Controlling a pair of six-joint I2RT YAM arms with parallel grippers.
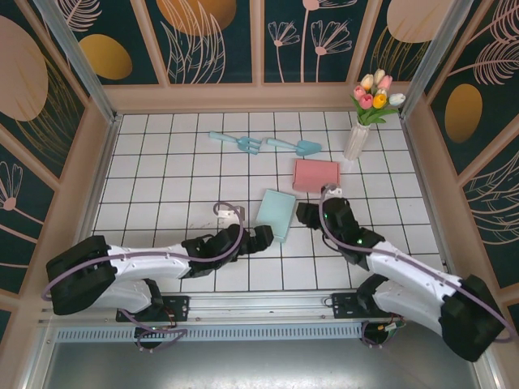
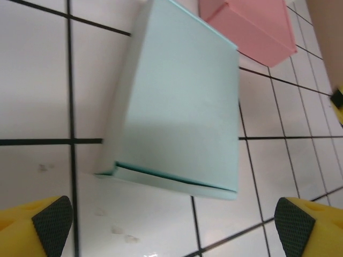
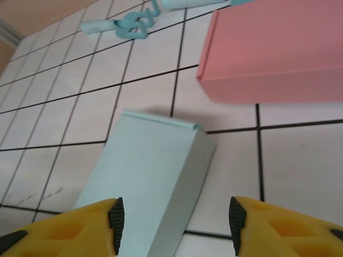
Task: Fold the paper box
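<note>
Paper box is looking light and crushable; its folded edges are offering the best hold. Left gripper is gaping wide, right gripper half-open, both empty.

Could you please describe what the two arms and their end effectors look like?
Both arms, the left arm and the right arm, have white shells, black joints and lavender cables. The left end effector and right end effector have yellow fingers with black textured pads.

pink box cropped top and right; mint box near end cropped at bottom edge
</note>
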